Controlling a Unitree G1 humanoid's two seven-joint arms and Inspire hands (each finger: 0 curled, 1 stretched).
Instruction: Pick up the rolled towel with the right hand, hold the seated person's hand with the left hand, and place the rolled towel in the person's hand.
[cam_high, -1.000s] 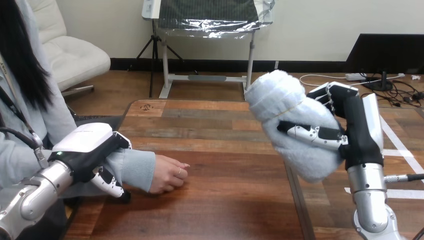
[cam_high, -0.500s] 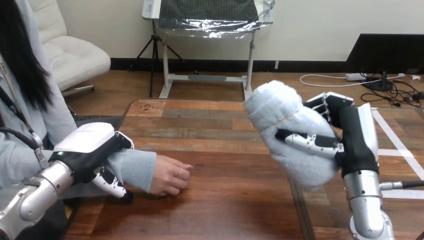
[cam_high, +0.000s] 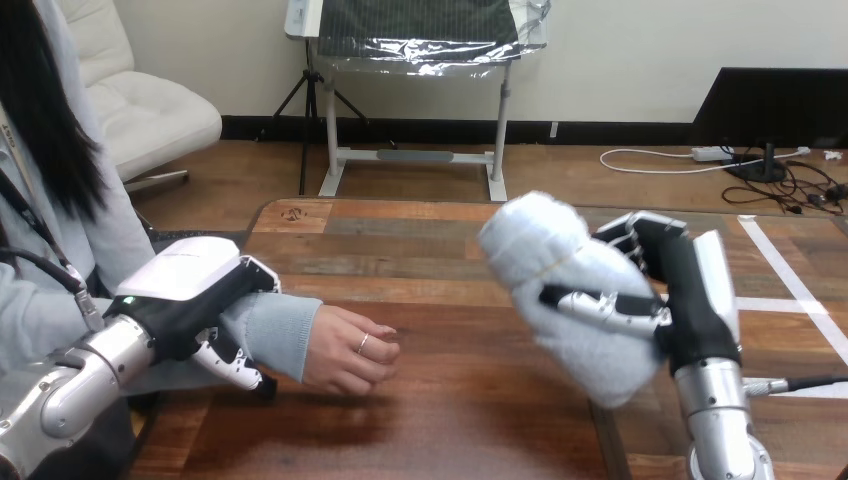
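Note:
A white rolled towel (cam_high: 570, 290) with a thin band round it hangs tilted above the table's right part, my right hand (cam_high: 680, 300) shut on it with the thumb across its front. At the left, my left hand (cam_high: 195, 300) is curled round the person's sleeved wrist (cam_high: 270, 335), its thumb under the sleeve. The person's hand (cam_high: 350, 350) sticks out to the right of my left hand, loosely closed, low over the table. A gap of bare table lies between that hand and the towel.
The wooden table (cam_high: 440, 400) runs from the person's side at the left to a seam near my right arm. Its far edge lies just beyond the towel.
My right hand has carried the towel left and down, toward the person's hand. My left hand and the person's wrist have shifted a little right and lifted slightly.

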